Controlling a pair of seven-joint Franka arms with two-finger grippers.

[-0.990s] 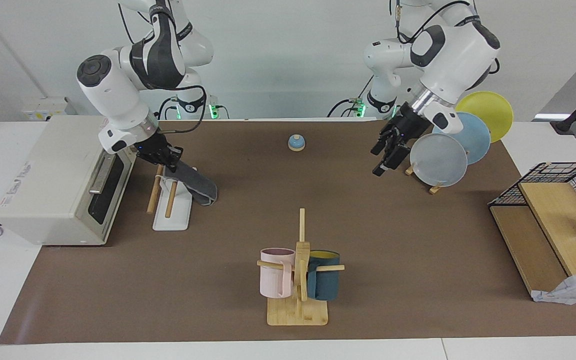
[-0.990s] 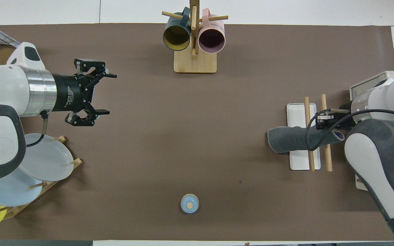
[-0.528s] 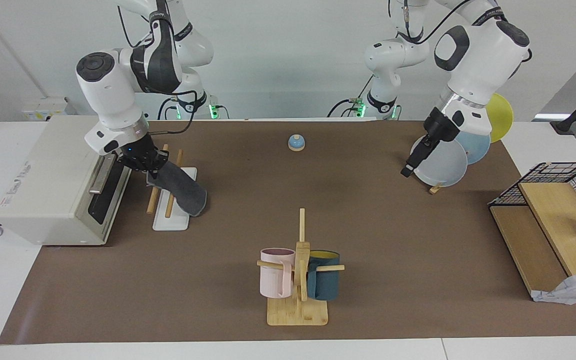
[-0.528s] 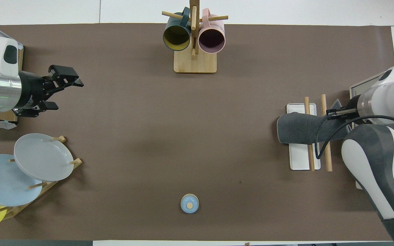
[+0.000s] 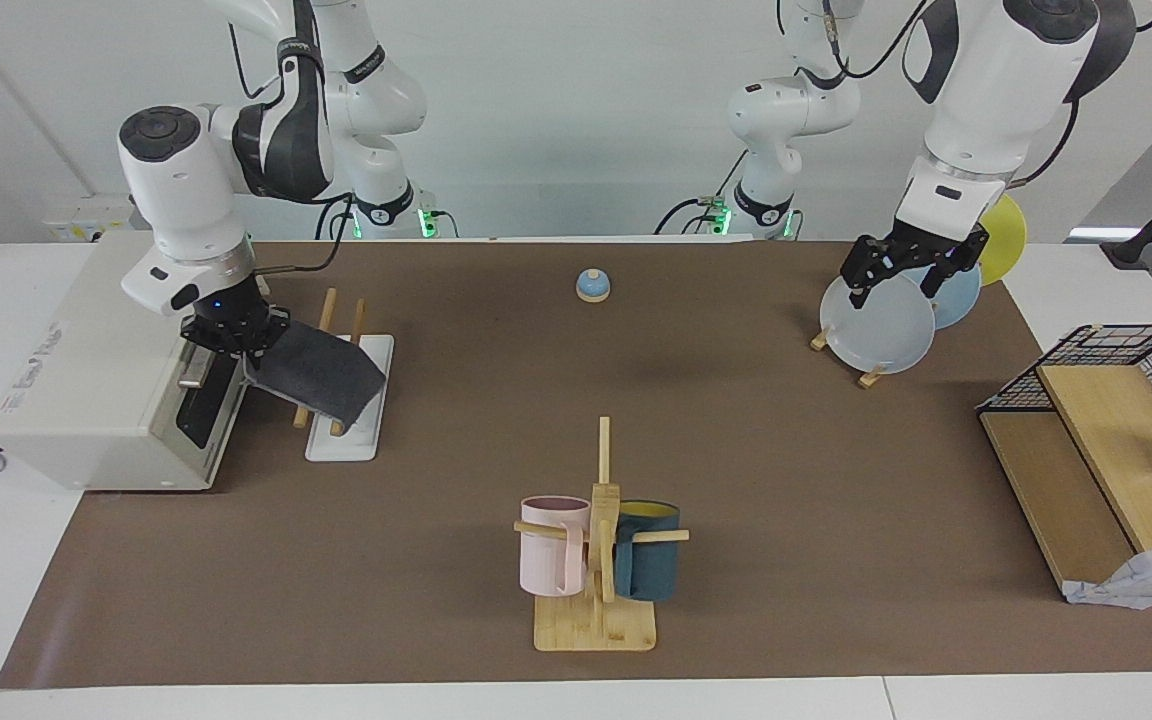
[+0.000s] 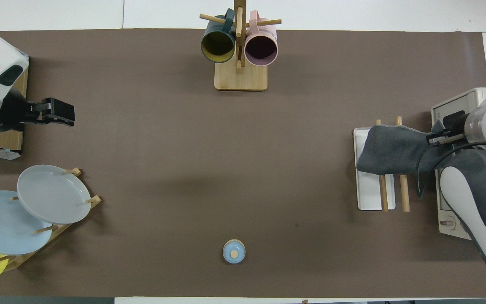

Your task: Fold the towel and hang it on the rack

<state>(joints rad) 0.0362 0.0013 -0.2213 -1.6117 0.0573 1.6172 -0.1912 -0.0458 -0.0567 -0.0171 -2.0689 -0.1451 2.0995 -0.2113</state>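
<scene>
Right tool (image 5: 248, 352) grips towel (image 5: 321, 372), draped over rack (image 5: 348, 440). Left tool (image 5: 901, 282), fingers spread, beside plates (image 5: 878, 325).

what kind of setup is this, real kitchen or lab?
Probably a lab mock-up of a kitchen: two arms at a table with a brown mat, plus staged props, namely toaster oven, mug tree, plate stand.

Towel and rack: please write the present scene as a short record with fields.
towel: folded, dark grey face out, draped across the two rods
rack: beside the toaster oven
right gripper: shut on the towel's end, on the oven side of the rack
left gripper: open, holding nothing, beside the plate stand's grey plate
hanging: towel not yet released
</scene>
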